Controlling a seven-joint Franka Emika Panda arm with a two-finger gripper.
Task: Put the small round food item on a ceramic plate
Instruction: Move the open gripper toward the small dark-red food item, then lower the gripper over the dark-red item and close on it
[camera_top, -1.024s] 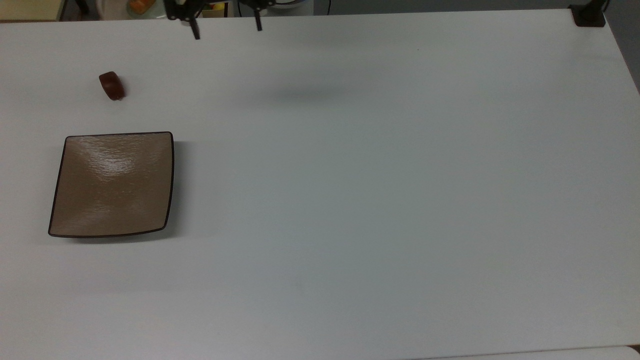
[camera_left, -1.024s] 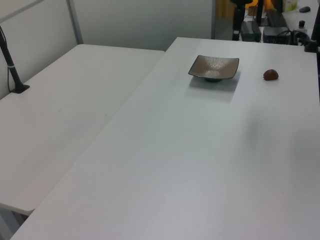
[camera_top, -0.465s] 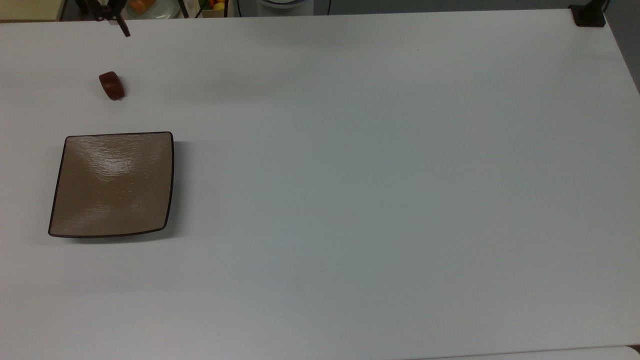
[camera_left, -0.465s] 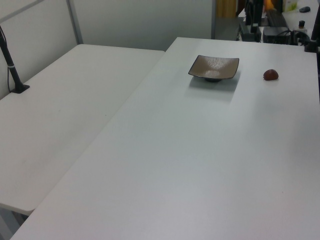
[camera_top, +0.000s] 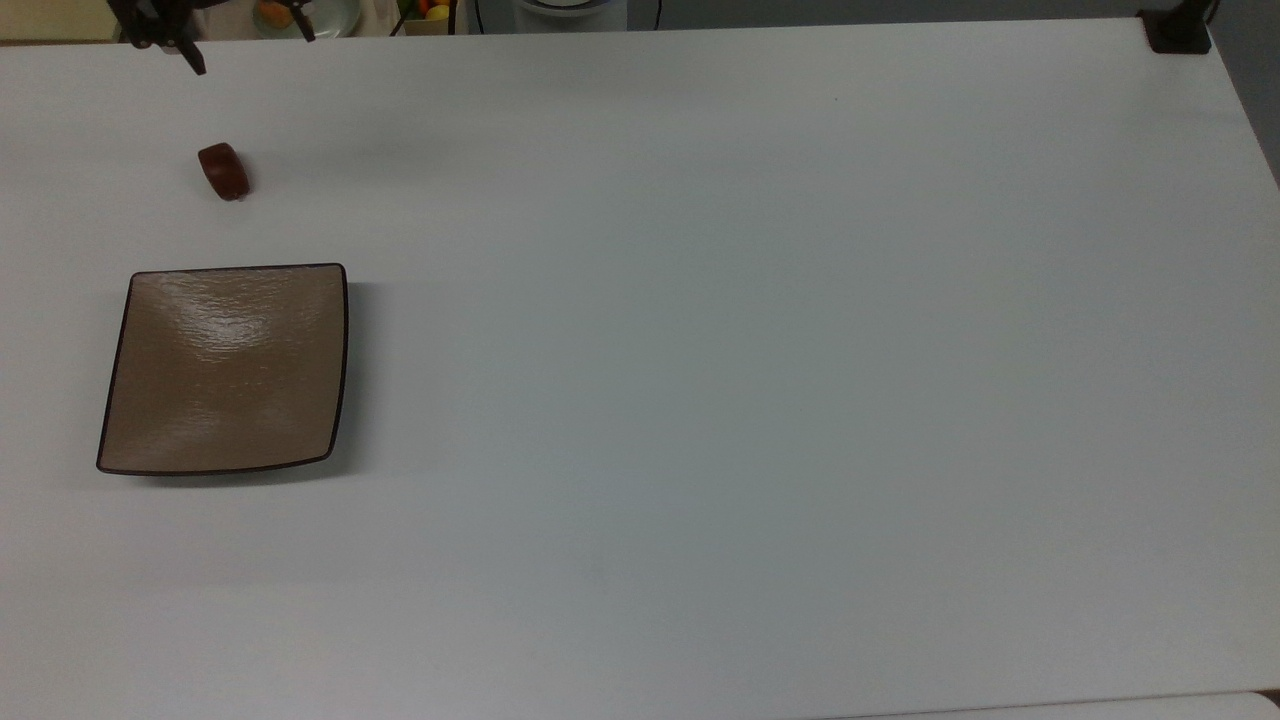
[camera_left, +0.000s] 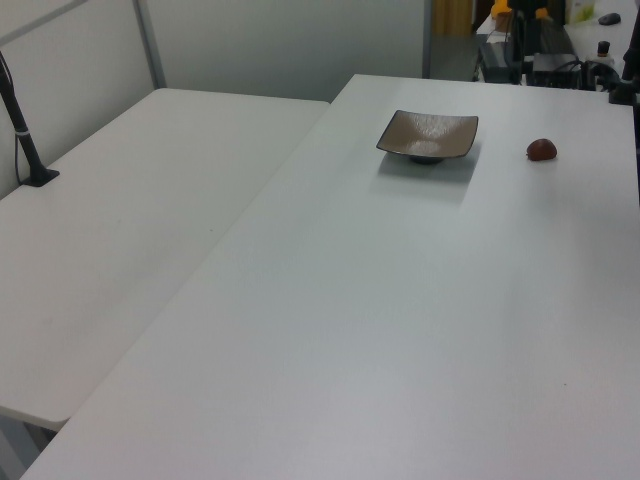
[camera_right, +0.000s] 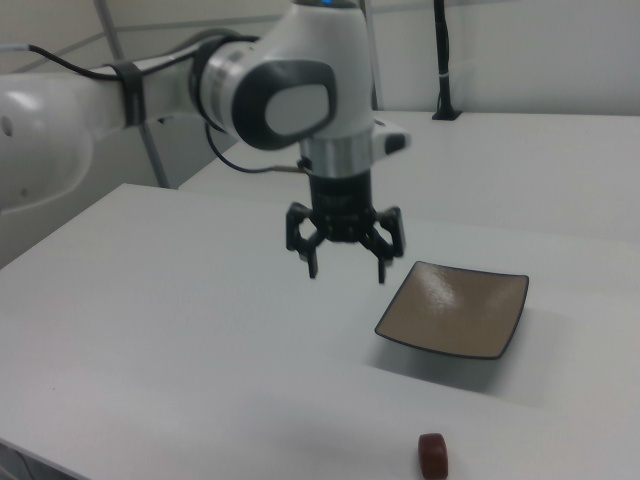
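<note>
gripper (camera_right: 346, 264): hanging up in the air off the white arm (camera_right: 270, 95), fingers spread wide, nothing between them. In the top view the two fingertips (camera_top: 195, 62) poke in right at the tabletop's far edge, near its far-left corner.

food item (camera_top: 223, 171): small dark reddish-brown glossy lump, sitting bare on the white tabletop (camera_top: 750, 380) near that same far-left corner, a bit in from the edge. Nothing touching it. In the right view it's down by the bottom edge of the frame, well below the gripper.

plate (camera_top: 224, 368): square tan-brown ceramic one with a thin dark rim, nothing on it, along the top view's left edge of the tabletop, near the lump but not touching it.

step: looks like the approach, the gripper isn't down on the lump yet.

next move: I'd say line up over the lump, drop straight down with the fingers either side, then close. It's small and rounded, so an off-centre pinch could squirt it away.
</note>
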